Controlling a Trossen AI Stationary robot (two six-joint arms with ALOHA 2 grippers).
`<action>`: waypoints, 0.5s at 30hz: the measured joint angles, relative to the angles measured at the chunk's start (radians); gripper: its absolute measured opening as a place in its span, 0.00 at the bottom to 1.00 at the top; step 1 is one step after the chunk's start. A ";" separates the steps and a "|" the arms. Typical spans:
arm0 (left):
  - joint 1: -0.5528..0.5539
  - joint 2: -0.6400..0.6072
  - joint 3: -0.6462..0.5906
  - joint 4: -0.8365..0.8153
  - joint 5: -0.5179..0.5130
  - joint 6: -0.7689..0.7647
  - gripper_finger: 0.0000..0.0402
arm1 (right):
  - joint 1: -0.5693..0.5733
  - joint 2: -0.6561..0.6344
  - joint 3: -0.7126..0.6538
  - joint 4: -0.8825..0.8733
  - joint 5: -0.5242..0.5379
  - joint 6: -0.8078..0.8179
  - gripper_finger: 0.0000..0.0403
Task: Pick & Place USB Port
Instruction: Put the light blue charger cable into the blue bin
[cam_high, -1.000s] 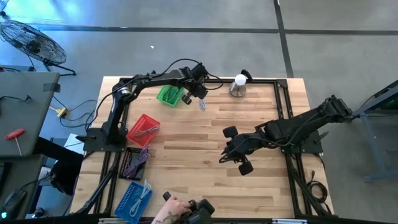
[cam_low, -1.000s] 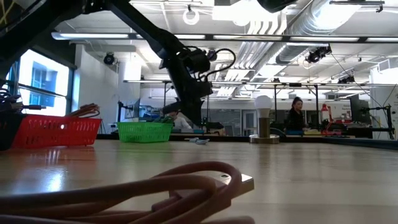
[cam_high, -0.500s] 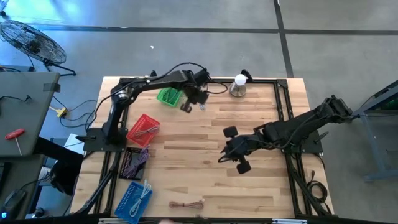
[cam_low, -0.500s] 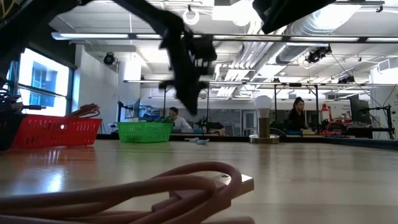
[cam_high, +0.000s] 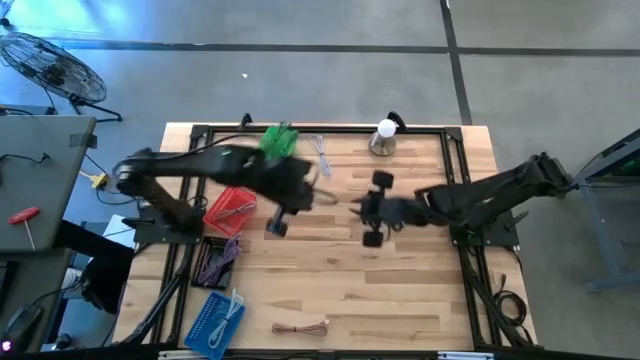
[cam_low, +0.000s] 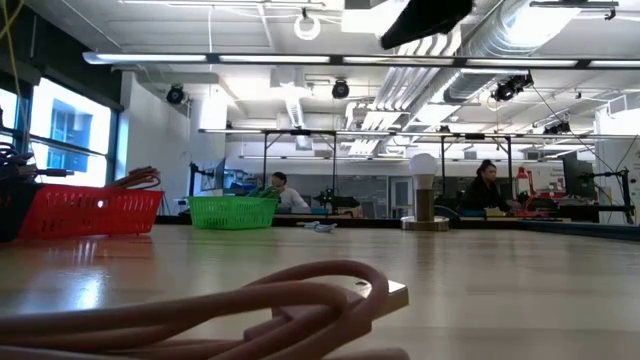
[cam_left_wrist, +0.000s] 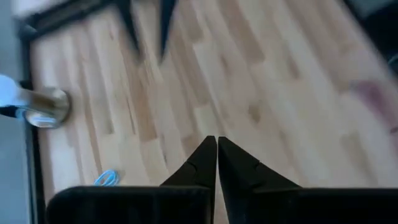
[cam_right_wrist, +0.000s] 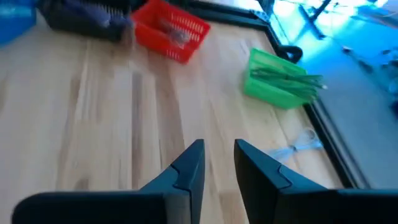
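Bare wooden tabletop (cam_high: 420, 280) lies open mid-table; left gripper (cam_left_wrist: 216, 163) hovers there pressed together, empty, right gripper (cam_right_wrist: 216, 167) slightly spread, empty.

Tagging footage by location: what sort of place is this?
Likely a robotics lab in an open industrial hall: exposed ceiling ducts, rows of workbenches behind the wooden table, a floor fan beside it.
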 joint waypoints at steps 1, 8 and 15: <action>-0.050 -0.028 0.000 0.004 -0.037 -0.047 0.03 | -0.035 0.006 0.000 0.031 -0.051 -0.013 0.19; -0.355 -0.151 -0.001 0.017 -0.535 -0.332 0.03 | -0.279 0.087 0.001 0.174 -0.355 -0.039 0.20; -0.525 -0.181 -0.001 -0.116 -0.746 -0.516 0.03 | -0.407 0.250 0.001 0.280 -0.459 -0.023 0.36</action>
